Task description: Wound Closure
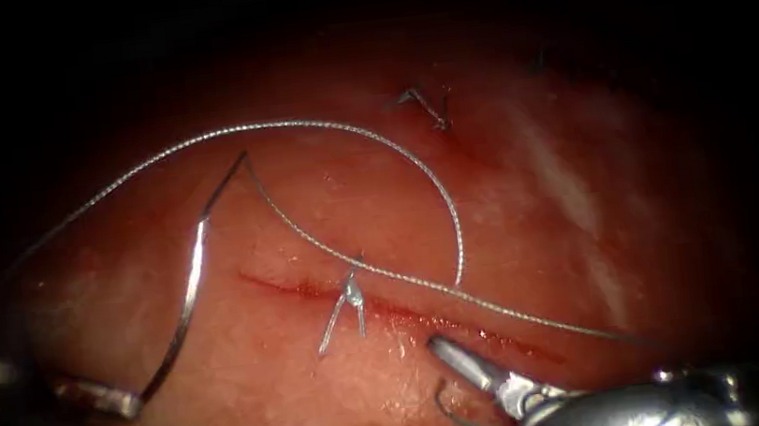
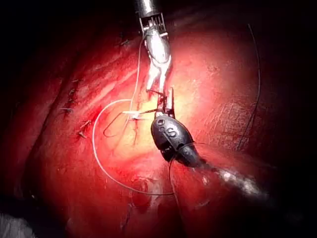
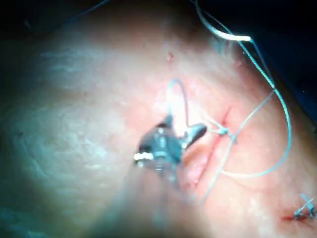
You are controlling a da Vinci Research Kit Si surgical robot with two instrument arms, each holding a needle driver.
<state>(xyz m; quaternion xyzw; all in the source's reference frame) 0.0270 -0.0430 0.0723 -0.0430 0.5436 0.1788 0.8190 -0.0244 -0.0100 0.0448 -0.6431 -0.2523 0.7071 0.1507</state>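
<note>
Needle held clear of the tissue, right tool spread over the cut

Left tool (image 1: 128,414) has its jaws clamped on the needle (image 1: 189,294) close to one end of its curve; the rest of the curve rises free above the tissue (image 1: 259,414) on the left of the cut (image 1: 409,313), and its far end meets the thread (image 1: 343,132), so no part of it is in the tissue. Thread arcs up and over, then runs down alongside the cut past a tied knot (image 1: 350,291) with short cut ends. Right tool (image 1: 446,394) has its jaws apart just below the cut, holding nothing that I can make out. To do this well, I judge, keep the loose loop off the needle and keep the knot unstrained.
</note>
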